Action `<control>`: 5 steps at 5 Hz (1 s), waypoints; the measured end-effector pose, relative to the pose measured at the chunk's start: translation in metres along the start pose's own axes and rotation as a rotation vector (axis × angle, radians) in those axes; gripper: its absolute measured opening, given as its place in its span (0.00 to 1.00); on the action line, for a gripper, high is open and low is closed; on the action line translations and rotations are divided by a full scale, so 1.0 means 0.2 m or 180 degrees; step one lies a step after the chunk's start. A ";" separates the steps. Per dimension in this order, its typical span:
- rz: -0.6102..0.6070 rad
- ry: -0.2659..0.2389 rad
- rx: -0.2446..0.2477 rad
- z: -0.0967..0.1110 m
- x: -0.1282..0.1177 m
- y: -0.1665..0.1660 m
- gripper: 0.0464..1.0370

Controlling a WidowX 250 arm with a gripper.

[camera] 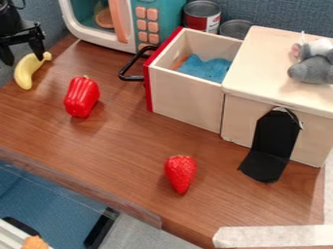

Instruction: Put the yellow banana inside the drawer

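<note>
My black gripper (25, 59) is at the upper left, its two fingers spread apart with a gap between them. The yellow banana (25, 72) lies on the wooden table just below the gripper, its stem end pointing up and right beside the right fingertip. Whether a finger touches it, I cannot tell. The pale wooden drawer (189, 99), with a red front and black handle, is pulled out toward the left from its box at upper centre. A blue cloth (207, 69) lies inside it.
A red pepper (82, 97) lies between banana and drawer, and a strawberry (180, 173) nearer the front edge. Behind are a toy microwave (156, 22) and two cans (202, 16). A grey plush mouse (312, 70) sits on the box, with a black stand (273, 146) before it.
</note>
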State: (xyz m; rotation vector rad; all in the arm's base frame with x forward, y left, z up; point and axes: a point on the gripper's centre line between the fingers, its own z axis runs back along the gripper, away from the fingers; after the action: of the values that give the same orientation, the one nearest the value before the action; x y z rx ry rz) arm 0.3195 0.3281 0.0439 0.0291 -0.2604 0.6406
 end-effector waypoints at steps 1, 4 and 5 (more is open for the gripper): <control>-0.0002 0.0073 0.0162 -0.05 -0.01 0.04 0.93; -0.0020 -0.0007 0.0116 -0.05 -0.07 -0.04 0.43; -0.0024 -0.0114 0.0011 0.06 -0.06 -0.13 0.43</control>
State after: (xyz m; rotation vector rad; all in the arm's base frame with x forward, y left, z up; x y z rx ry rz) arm 0.3223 0.2981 0.0547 0.0450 -0.2937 0.6336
